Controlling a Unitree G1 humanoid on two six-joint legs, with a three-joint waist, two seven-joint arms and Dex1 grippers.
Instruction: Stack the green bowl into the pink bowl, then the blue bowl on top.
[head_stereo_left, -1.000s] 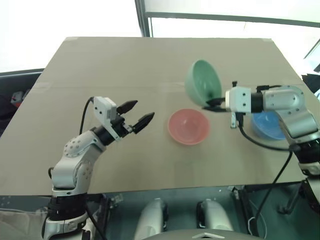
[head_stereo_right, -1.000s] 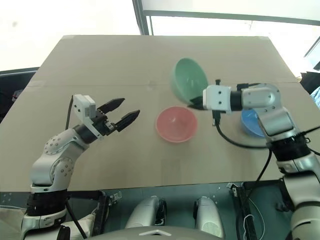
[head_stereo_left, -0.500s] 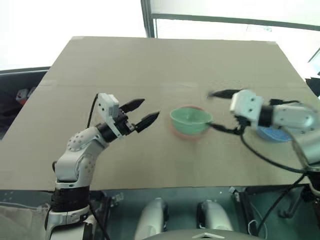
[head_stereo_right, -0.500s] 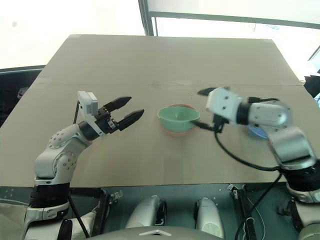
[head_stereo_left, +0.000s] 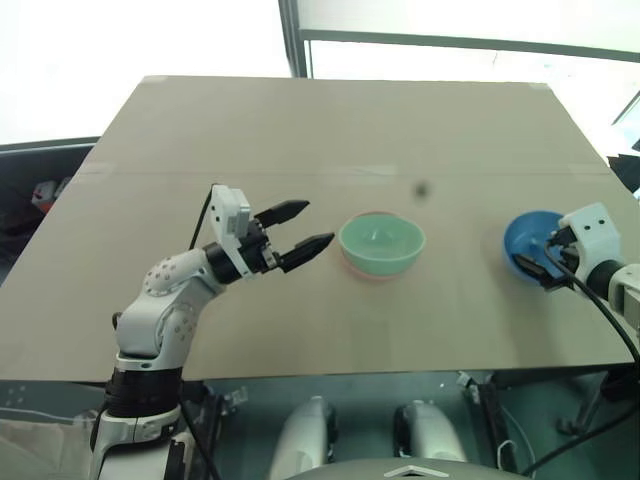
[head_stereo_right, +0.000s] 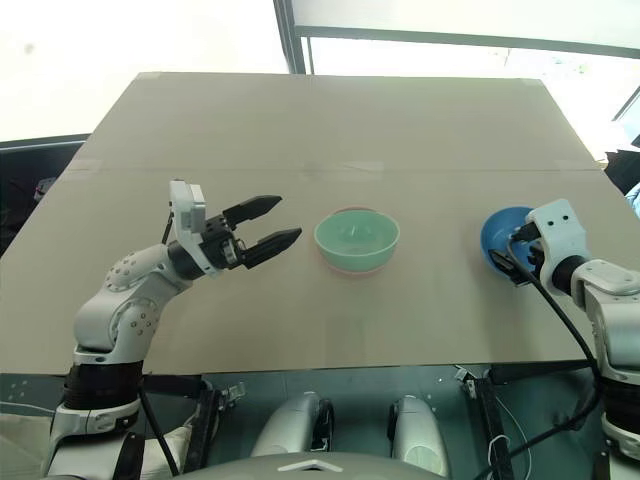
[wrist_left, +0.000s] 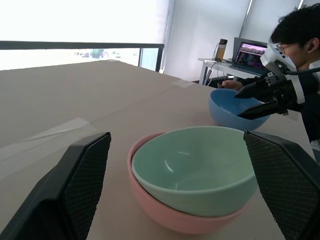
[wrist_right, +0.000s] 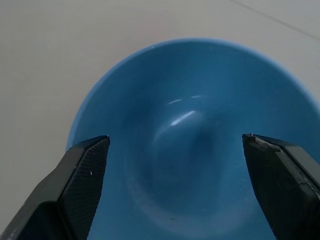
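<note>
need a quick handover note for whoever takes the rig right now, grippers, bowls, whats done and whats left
Left gripper: open, empty, hovering over the table just left of the stack.
Right gripper: open, empty, at the blue bowl, both fingertips over its inside, not closed on it.
Green bowl: upright, nested in the pink bowl at table centre.
Blue bowl: upright on the table, at the right, apart from the stack.
Done: green into pink.
Left: grip the blue bowl and set it on the green one.
</note>
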